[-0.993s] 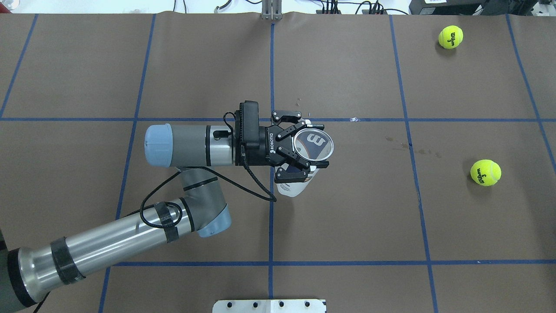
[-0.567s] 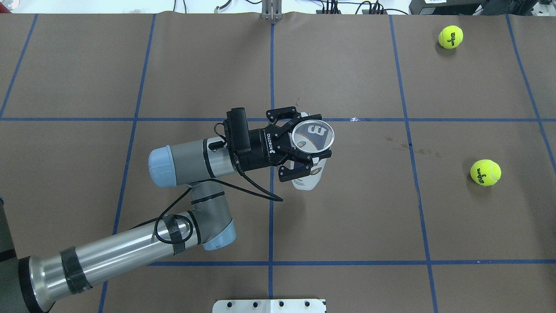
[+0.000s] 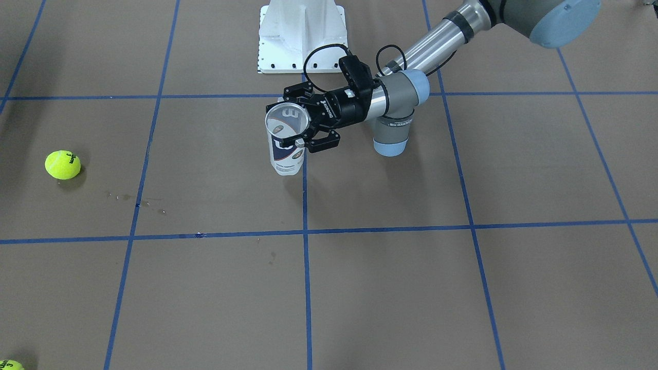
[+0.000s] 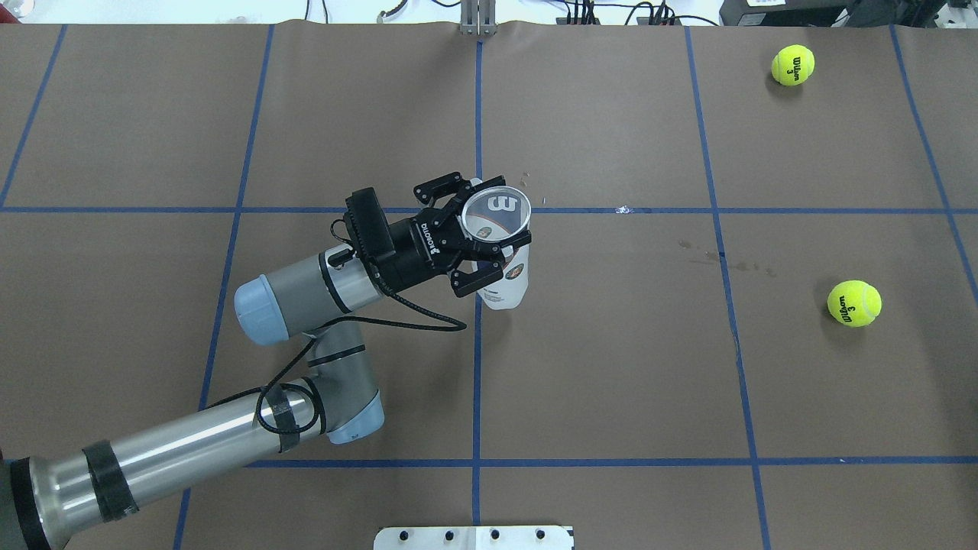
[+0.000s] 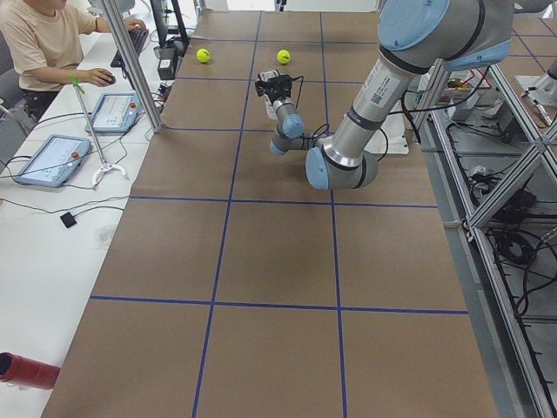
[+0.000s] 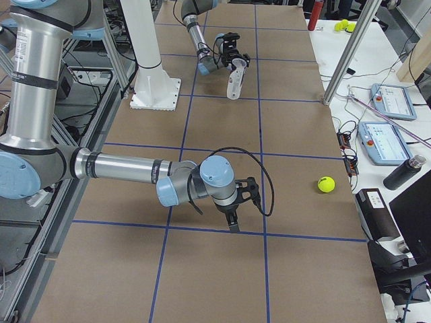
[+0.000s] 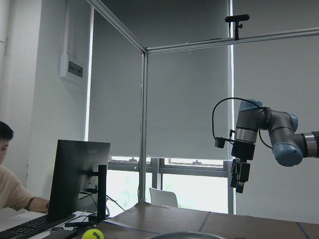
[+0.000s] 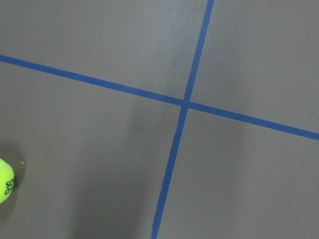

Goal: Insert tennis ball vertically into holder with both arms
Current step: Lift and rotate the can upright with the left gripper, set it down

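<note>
The holder (image 4: 506,284) is a clear Wilson can with a navy-and-white label. It is held upright in the air with its open mouth up, near the table's middle. My left gripper (image 4: 489,229) is shut on the holder just below its rim; both also show in the front view, the gripper (image 3: 297,128) and the holder (image 3: 284,158). Two tennis balls (image 4: 854,302) (image 4: 792,65) lie far to the right. My right gripper (image 6: 233,217) points down over bare table, away from the nearer ball (image 6: 326,184). It is small in the left wrist view (image 7: 239,178). It is open.
The white metal base (image 4: 474,537) sits at the table's near edge. Blue tape lines (image 4: 477,382) divide the brown table into squares. The right wrist view shows a tape crossing (image 8: 185,103) and a ball (image 8: 4,181) at its left edge. An operator (image 5: 39,39) sits beside the table.
My left gripper has swung the holder to the left and farther from the robot, turning counter-clockwise, still shut on it. The balls have not moved.
</note>
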Tool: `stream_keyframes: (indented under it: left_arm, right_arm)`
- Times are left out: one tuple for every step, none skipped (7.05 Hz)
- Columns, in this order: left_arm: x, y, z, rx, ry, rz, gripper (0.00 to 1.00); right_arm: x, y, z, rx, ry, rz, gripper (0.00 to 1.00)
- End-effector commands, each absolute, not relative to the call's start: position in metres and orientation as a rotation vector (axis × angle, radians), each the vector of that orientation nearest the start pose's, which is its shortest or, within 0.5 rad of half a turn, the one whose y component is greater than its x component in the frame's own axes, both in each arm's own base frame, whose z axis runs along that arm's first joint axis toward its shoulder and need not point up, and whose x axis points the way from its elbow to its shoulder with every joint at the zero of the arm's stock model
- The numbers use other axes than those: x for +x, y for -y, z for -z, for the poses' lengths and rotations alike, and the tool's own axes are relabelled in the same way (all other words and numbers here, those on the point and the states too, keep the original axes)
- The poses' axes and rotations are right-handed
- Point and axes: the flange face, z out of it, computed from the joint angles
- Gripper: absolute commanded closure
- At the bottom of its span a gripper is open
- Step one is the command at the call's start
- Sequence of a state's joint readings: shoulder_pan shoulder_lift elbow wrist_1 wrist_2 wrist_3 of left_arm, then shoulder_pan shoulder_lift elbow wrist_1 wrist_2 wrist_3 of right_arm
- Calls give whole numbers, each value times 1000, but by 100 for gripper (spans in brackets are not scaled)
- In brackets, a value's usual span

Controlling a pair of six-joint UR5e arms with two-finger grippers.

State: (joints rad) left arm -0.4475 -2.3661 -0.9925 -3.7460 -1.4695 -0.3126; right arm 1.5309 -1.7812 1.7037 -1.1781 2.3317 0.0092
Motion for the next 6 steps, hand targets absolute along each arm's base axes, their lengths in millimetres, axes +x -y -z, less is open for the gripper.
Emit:
stream_keyframes:
  left_arm:
    - [554, 423, -257, 1821, -1520, -274, 32]
    - [555, 423, -257, 1820, -1519, -277, 32]
    - [556, 423, -259, 1821, -1512, -281, 31]
    - [556, 423, -260, 1819, -1510, -282, 30]
    - [557, 423, -260, 1817, -1510, -284, 26]
    - [557, 423, -260, 1819, -1509, -285, 22]
  right_arm:
    - [48, 422, -645, 283, 762, 150, 0]
    - [48, 422, -645, 283, 763, 150, 0]
    - [48, 422, -645, 284, 762, 150, 0]
    - [48, 422, -644, 284, 762, 147, 0]
    - [48, 423, -639, 273, 771, 98, 0]
    - [48, 423, -636, 273, 775, 87, 0]
